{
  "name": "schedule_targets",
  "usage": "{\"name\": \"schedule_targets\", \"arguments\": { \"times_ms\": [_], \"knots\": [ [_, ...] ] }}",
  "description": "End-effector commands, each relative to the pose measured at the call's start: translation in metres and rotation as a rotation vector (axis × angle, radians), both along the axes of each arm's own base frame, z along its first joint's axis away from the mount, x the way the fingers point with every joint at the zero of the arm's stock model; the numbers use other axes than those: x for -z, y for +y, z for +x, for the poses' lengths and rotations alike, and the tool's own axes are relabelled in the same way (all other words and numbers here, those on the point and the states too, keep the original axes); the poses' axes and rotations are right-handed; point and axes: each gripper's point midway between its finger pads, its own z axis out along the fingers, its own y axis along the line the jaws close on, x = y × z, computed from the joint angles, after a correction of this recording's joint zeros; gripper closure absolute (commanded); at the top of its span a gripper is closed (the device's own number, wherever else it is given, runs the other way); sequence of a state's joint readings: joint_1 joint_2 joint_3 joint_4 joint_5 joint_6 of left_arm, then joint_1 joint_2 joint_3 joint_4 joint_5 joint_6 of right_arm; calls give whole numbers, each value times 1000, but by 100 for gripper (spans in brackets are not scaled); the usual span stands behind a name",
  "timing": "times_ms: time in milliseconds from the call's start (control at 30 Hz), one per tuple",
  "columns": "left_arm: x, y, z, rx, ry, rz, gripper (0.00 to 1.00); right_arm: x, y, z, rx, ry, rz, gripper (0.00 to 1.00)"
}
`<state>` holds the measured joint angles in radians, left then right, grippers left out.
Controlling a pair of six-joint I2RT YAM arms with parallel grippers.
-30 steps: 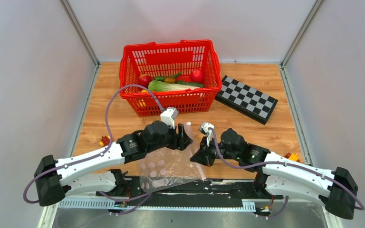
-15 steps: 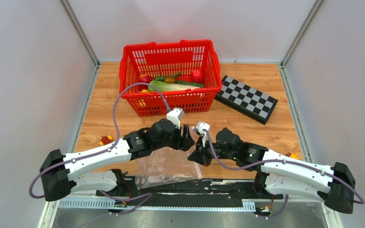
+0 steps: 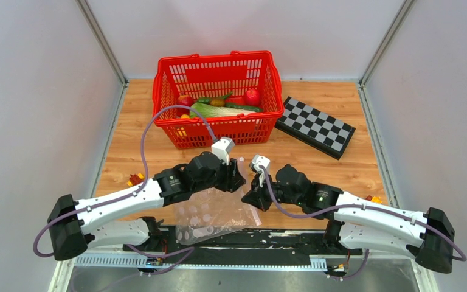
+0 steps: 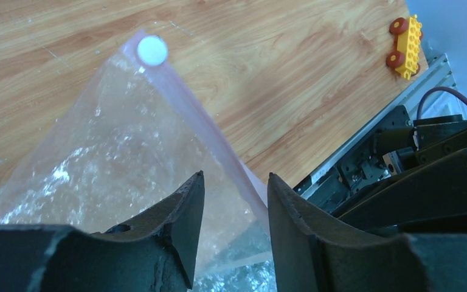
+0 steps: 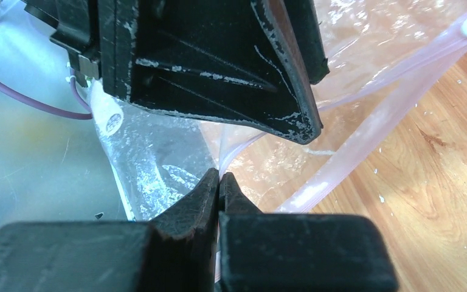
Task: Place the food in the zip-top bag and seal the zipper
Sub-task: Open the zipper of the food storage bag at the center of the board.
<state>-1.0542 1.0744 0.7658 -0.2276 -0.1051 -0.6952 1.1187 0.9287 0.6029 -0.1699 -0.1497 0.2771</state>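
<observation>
The pale zipper strip (image 4: 187,109) of the clear crinkly bag (image 4: 97,158) runs eleven-to-five o'clock through the half-open left claw (image 4: 235,180). The right claw (image 5: 219,177) pinches the bag.

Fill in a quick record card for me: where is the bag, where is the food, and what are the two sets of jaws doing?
bag: clear zip-top bag lies at the near edge of the table, between the arms; no food seen inside
zipper: pale strip with a white end piece
left jaws: apart, the zipper running through the gap
right jaws: shut on the bag's thin edge
food: lettuce, apple and the rest sit in the red basket
other: checkerboard right of the basket
</observation>
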Motion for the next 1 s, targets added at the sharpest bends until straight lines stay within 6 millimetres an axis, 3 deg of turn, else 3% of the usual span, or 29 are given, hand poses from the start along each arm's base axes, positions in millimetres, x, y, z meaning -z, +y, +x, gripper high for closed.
{"name": "schedule_targets", "arguments": {
  "times_ms": [0,133,233,433,600,633,700,767,833,967],
  "knots": [
    [-2,-2,-2,25,-13,2,50,-21,4,4,4,-55,69,100],
    [-1,-4,-3,39,-9,12,43,-18,5,4,10,-49,66,100],
    [0,-5,-3,51,-8,27,46,-17,4,5,13,-49,63,100],
    [4,-3,-3,52,-6,54,79,-14,3,8,29,-57,58,100],
    [2,-4,-1,47,-13,51,82,-10,3,7,28,-53,47,100],
    [1,-4,-1,47,-16,50,76,-7,2,7,28,-50,39,100],
    [-1,-3,0,38,-19,46,39,-4,2,7,26,-43,32,100],
    [-5,-4,0,32,-18,31,16,1,2,6,25,-34,23,100],
    [-11,-5,-1,30,-18,4,2,4,1,5,23,-27,13,100],
    [-18,-8,-2,27,-9,-26,0,4,3,1,6,-44,5,100]
  ]
}}
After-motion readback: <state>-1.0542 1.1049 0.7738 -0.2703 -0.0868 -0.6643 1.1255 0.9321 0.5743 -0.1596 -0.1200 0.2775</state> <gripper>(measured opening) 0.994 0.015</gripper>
